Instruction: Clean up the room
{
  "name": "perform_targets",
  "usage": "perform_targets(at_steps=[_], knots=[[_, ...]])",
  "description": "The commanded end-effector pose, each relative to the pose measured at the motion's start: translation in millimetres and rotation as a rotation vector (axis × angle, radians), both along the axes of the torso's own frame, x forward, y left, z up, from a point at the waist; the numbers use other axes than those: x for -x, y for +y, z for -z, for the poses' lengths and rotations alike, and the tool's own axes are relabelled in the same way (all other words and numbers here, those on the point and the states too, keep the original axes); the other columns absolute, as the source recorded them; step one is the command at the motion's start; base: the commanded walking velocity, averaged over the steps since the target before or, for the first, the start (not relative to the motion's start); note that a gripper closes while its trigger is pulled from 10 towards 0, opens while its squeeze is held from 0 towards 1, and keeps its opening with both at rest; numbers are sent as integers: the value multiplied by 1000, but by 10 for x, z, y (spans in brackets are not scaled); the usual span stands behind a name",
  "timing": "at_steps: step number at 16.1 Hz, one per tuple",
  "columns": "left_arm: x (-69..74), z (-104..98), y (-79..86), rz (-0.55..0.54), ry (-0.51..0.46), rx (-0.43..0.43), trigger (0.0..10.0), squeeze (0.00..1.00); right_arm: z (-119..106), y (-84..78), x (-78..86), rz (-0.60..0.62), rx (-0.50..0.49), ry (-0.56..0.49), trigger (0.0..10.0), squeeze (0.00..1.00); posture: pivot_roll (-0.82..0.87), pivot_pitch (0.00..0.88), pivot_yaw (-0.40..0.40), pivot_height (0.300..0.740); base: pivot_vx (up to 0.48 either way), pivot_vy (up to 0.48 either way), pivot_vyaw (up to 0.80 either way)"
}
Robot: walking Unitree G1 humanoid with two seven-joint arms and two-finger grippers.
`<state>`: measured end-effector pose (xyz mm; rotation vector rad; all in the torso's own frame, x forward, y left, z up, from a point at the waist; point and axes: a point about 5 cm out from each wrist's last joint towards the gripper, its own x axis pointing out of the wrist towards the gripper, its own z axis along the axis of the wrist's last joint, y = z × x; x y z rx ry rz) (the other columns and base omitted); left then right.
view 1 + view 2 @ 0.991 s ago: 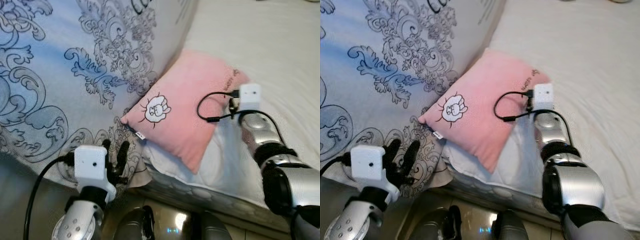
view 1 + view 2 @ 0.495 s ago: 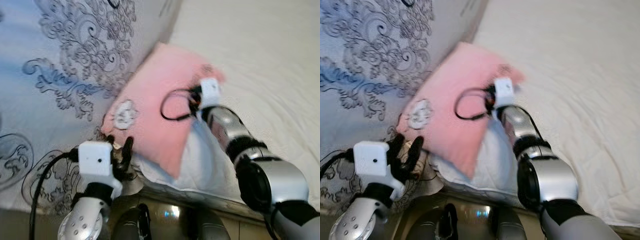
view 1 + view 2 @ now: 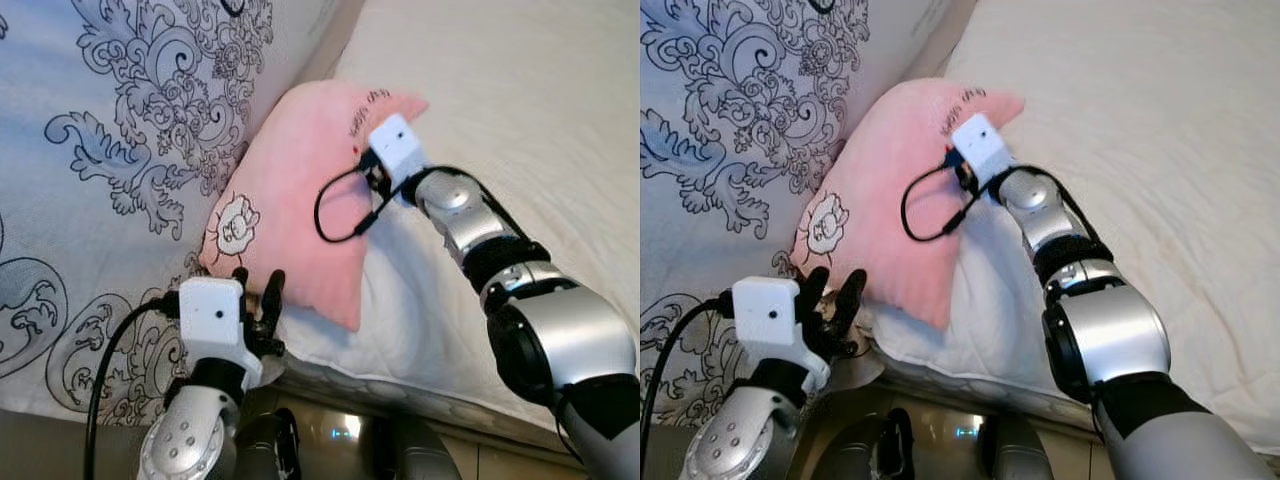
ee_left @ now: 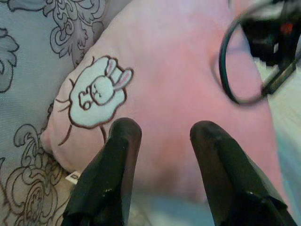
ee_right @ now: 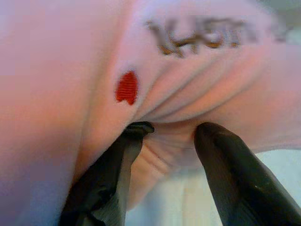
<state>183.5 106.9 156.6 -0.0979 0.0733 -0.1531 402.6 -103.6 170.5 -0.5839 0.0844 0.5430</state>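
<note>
My right gripper [image 5: 164, 136] pinches a fold of the pink pillow [image 3: 300, 200] near its upper corner, the pillow lying on the bed [image 3: 520, 90] against the patterned duvet [image 3: 120, 130]. My left gripper [image 4: 162, 132] hovers just below the pillow's lower edge with its fingers [image 4: 122, 141] spread, holding nothing.

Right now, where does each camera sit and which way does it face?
Left and right eye views: on the head, looking down at the bed; the pink pillow, both arms and both hands show.
Left wrist view: along the open left hand, facing the pillow's bunny patch.
Right wrist view: along the right hand, its fingers pinching pillow fabric.
All share the pillow.
</note>
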Motion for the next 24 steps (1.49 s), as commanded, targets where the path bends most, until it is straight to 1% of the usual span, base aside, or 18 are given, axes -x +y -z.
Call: perform_targets(at_steps=[1, 2, 3, 6, 7, 9, 11, 12, 13, 15, 16, 18, 19, 20, 21, 22, 23, 24], knots=[[3, 43, 32, -22, 18, -13, 10000, 0, 280, 11, 101, -32, 85, 70, 10000, 0, 128, 246, 70, 740, 0, 0, 0], [0, 42, 33, -22, 17, -13, 10000, 0, 311, -9, 111, -29, 101, 73, 10000, 0, 127, 247, 70, 740, 0, 0, 0], [-4, 40, 30, -22, 15, -13, 10000, 0, 281, -140, 77, 56, 76, 64, 10000, 0, 125, 249, 71, 740, 0, 0, 0], [-51, 71, 28, -19, 14, -10, 10000, 0, 102, -352, -15, 234, -193, 87, 10000, 0, 104, 216, 67, 740, 0, 0, 0], [-134, 70, 21, -15, -6, -5, 10000, 0, 51, -424, -34, 277, -368, 136, 10000, 0, 91, 180, 64, 740, 0, 0, 0], [-285, 50, 15, -11, -43, -4, 10000, 0, 3, -485, -45, 282, -454, 155, 10000, 0, 67, 118, 58, 740, 0, 0, 0], [-435, 12, 29, -12, -90, -8, 10000, 0, -177, -598, -80, 271, -528, 93, 10000, 0, 43, 63, 49, 740, 0, 0, 0], [-490, -3, 60, -21, -113, -11, 10000, 0, -276, -674, -84, 259, -541, 24, 10000, 0, 14, 10, 48, 740, 0, 0, 0], [-573, 13, 111, -27, -128, -16, 10000, 0, -310, -753, -60, 267, -557, -50, 10000, 0, -15, 0, 51, 740, 0, 0, 0], [-650, 24, 197, -39, -147, -28, 10000, 0, -203, -837, 144, 245, -482, -203, 10000, 0, -54, 0, 59, 740, 0, 0, 0], [-658, 29, 212, -42, -150, -31, 10000, 0, -176, -850, 209, 243, -477, -223, 10000, 0, -54, 0, 59, 740, 0, 0, 0], [-714, 107, 355, -81, -149, -54, 10000, 0, 2, -962, 589, 350, -515, -285, 10000, 0, -110, 0, 74, 740, 0, 0, 0], [-705, 139, 394, -88, -142, -57, 10000, 0, 60, -965, 698, 362, -524, -281, 10000, 0, -110, 0, 74, 740, 0, 0, 0], [-648, 276, 574, -106, -104, -109, 10000, 0, 312, -955, 1057, 410, -444, -289, 10000, 0, -129, 0, 90, 740, 0, 0, 0], [-615, 304, 631, -98, -99, -127, 10000, 1000, 419, -957, 1158, 433, -467, -256, 10000, 0, -134, 0, 96, 740, 0, 0, 0], [-526, 377, 714, -48, -83, -144, 10000, 1000, 570, -1007, 1355, 482, -503, -203, 10000, 1000, -144, 0, 109, 740, 0, 0, 0], [-452, 452, 759, -13, -60, -131, 10000, 1000, 626, -1049, 1509, 515, -522, -182, 10000, 1000, -149, 0, 113, 740, 0, 0, 0], [-422, 491, 767, 4, -50, -120, 10000, 1000, 643, -1063, 1572, 537, -529, -173, 10000, 1000, -151, 0, 113, 740, 0, 0, 0]])
